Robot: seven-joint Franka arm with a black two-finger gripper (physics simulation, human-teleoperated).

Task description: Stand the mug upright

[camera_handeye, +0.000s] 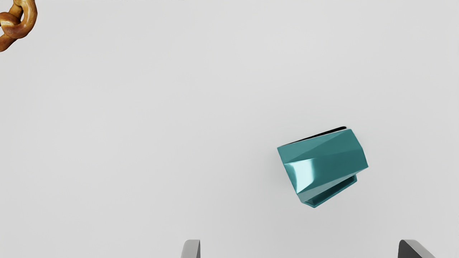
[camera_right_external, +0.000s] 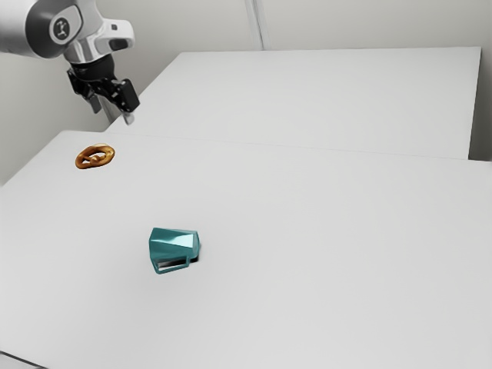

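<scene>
Arm [camera_right_external: 34, 27] in at exterior view's upper left; pincer [camera_right_external: 113, 112] aimed downward, fingers [camera_handeye: 191, 250] spread wide.

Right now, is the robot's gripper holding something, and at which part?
Nothing is held: the black two-finger gripper stands open above the white table, away from the teal faceted mug.

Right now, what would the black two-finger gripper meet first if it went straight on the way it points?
Probably the teal faceted mug, lying roughly ahead of my open gripper; depth is unclear, so the white tabletop beside it might come first.
</scene>
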